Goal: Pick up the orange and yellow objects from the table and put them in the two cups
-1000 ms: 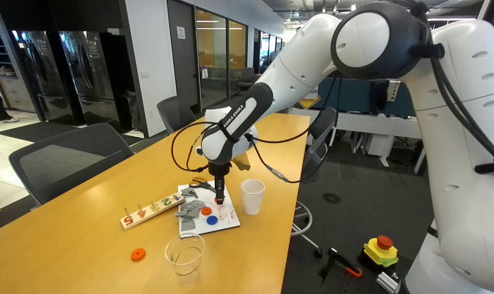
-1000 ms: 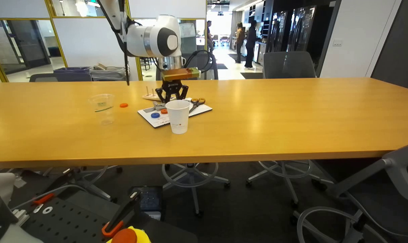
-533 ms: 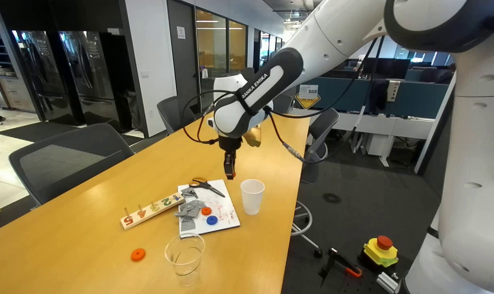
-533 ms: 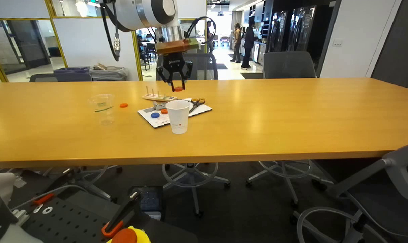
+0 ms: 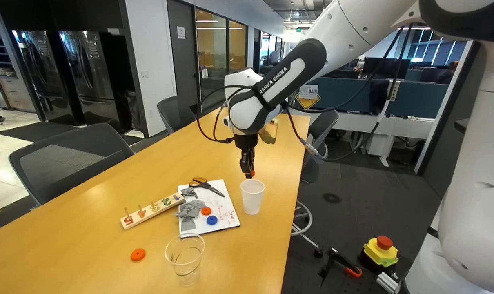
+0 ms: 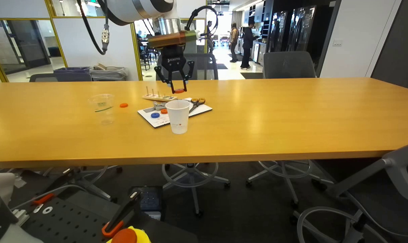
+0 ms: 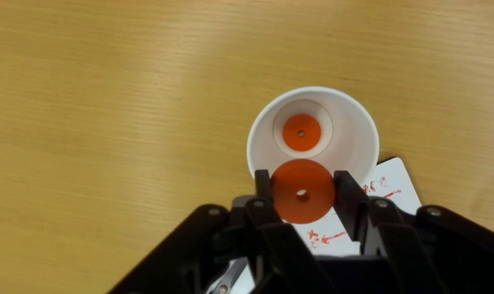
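Gripping an orange disc (image 7: 303, 173), the gripper (image 7: 303, 185) sits mid-frame in the wrist view, overlapping the lower rim of the white cup (image 7: 354, 132); one disc (image 7: 302, 122) already lies inside. Apparently remaining, in an exterior view: a disc (image 5: 206, 211) on the whiteboard (image 5: 210, 200), lower middle, another disc (image 5: 138, 255) on the table (image 5: 104, 257), lower left. The clear cup (image 5: 185, 269) shows none.

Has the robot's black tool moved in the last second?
Yes. In an exterior view, the tool has gone up and rightward in the picture, from the white board to where it appears just above the white cup, which has stayed put.
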